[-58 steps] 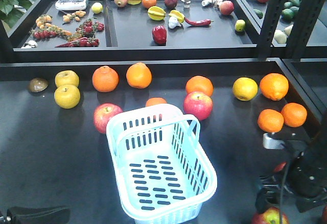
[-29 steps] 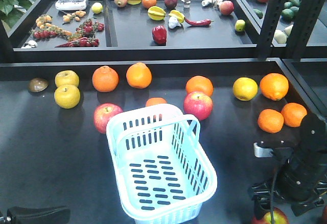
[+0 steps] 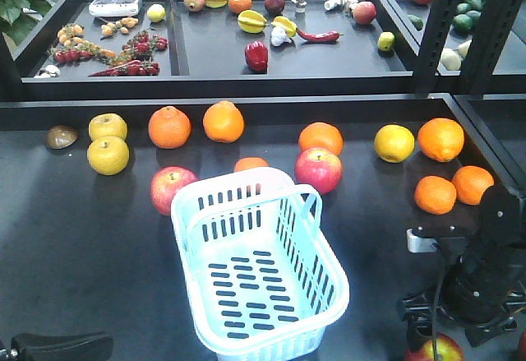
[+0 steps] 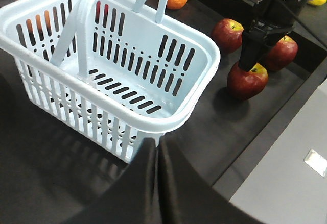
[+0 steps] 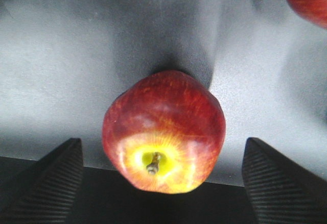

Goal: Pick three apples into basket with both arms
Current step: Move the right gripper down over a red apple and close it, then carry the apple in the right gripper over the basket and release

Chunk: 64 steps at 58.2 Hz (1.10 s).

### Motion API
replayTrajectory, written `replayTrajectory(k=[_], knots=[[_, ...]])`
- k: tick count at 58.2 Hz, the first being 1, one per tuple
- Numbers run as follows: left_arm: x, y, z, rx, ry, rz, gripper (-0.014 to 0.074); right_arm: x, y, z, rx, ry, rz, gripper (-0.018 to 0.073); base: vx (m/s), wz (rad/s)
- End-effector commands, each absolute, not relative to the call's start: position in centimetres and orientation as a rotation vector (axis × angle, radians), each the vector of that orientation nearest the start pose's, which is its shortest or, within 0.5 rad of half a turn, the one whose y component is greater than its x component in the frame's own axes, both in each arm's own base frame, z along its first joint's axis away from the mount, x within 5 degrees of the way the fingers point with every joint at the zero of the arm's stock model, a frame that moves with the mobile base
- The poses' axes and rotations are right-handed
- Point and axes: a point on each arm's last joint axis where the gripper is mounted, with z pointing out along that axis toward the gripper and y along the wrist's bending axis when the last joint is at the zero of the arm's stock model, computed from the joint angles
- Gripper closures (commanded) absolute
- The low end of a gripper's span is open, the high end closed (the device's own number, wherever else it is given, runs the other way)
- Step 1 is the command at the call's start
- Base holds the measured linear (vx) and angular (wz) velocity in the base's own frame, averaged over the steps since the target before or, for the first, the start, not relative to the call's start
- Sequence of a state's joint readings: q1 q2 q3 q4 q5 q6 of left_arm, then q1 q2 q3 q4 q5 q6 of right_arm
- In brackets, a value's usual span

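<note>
Fingers (image 4: pixel 138 183) of the left gripper (image 4: pixel 157 175) were seen pressed together with nothing between them, held low near the front edge of the dark table (image 3: pixel 82 246) and pointed at the basket (image 3: pixel 238 205). Further back on the left, two yellow fruits (image 3: pixel 108 155) were lined up one behind the other, and two oranges (image 3: pixel 169 127) were set along the rear edge. One red apple, the left apple (image 3: pixel 171 187), was lying just beside the basket's rear left corner. The pale blue basket was placed at a slant in the middle of the table, its handle (image 4: pixel 87 25) raised above the slotted walls in the left wrist view. A middle apple (image 3: pixel 318 169) was lying close to the basket's rear right corner, on the table. At the right, the right gripper (image 3: pixel 448 328) was lowered straight above the near apple (image 3: pixel 433 351), well apart from the basket. Its fingertips (image 5: pixel 51 183) were held wide apart, one on each side of that fruit, and neither was seen touching it. The stem end of the near apple was turned up toward the wrist camera. Beside that arm, a fourth apple (image 4: pixel 227 32) and a fifth apple (image 4: pixel 281 53) were resting on the table.
</note>
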<state>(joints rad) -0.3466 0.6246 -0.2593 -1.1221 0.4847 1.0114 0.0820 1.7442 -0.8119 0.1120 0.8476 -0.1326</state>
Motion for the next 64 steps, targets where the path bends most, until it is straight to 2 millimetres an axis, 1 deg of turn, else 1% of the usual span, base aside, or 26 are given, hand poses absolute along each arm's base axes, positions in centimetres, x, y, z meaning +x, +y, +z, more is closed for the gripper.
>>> replayTrajectory(k=[1,14,26,30,33,36,39,44,50,53,54,64], knots=[[9.6,-7.5,24.2,0.515,1.990,-0.724,0.0603,26.3,2.8,13.6,-0.209,3.228,0.131,-0.0035,0.00,0.00],[9.6,-7.5,24.2,0.515,1.990,-0.724,0.0603,26.4,2.8,11.6,-0.196,3.298,0.130,-0.0035,0.00,0.00],[9.6,-7.5,24.2,0.515,1.990,-0.724,0.0603,26.3,2.8,10.4,-0.197,3.341,0.131,-0.0027,0.00,0.00],[9.6,-7.5,24.2,0.515,1.990,-0.724,0.0603,26.3,2.8,10.3,-0.214,3.343,0.134,0.0001,0.00,0.00],[9.6,-7.5,24.2,0.515,1.990,-0.724,0.0603,26.3,2.8,10.5,-0.234,3.340,0.137,0.0041,0.00,0.00],[9.6,-7.5,24.2,0.515,1.990,-0.724,0.0603,26.2,2.8,10.8,-0.255,3.335,0.141,0.0106,0.00,0.00],[9.6,-7.5,24.2,0.515,1.990,-0.724,0.0603,26.2,2.8,11.4,-0.262,3.318,0.141,0.0180,0.00,0.00],[9.6,-7.5,24.2,0.515,1.990,-0.724,0.0603,26.2,2.8,12.9,-0.272,3.261,0.138,0.0324,0.00,0.00],[9.6,-7.5,24.2,0.515,1.990,-0.724,0.0603,26.0,2.8,15.4,-0.292,3.168,0.134,0.0489,0.00,0.00],[9.6,-7.5,24.2,0.515,1.990,-0.724,0.0603,25.7,2.8,17.1,-0.307,3.107,0.131,0.0561,0.00,0.00],[9.6,-7.5,24.2,0.515,1.990,-0.724,0.0603,25.6,2.8,17.5,-0.311,3.094,0.132,0.0575,0.00,0.00],[9.6,-7.5,24.2,0.515,1.990,-0.724,0.0603,23.6,2.9,23.1,-0.311,2.877,0.158,0.0568,0.00,0.00]])
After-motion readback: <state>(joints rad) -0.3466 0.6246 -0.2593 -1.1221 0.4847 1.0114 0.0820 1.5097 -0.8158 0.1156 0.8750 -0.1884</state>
